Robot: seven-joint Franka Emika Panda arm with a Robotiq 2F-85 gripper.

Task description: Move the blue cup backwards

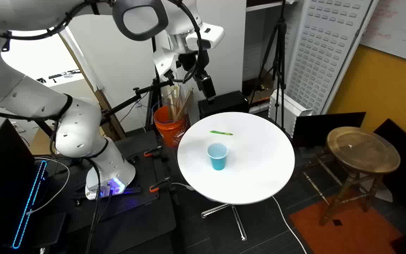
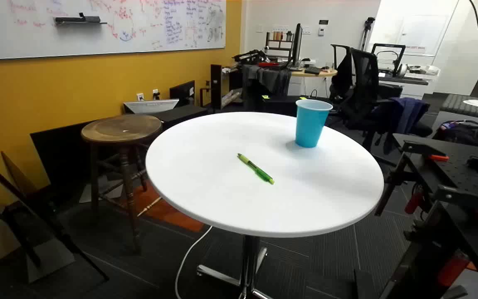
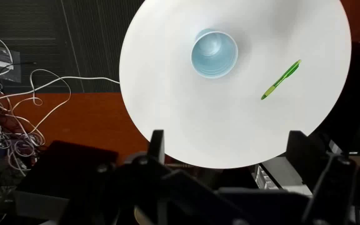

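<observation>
Wrist view: blue cup (image 3: 214, 54) beyond spread hand (image 3: 226, 137), well apart.

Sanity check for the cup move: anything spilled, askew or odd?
Nothing on the table looks wrong: the cup stands upright with no visible damage, the pen lies flat, and I see no spill. Off the table, in the wrist view, cables lie in a loose tangle, which looks untidy.

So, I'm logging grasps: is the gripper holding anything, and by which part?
Nothing: the gripper is open, with the cup and pen on the table.
</observation>
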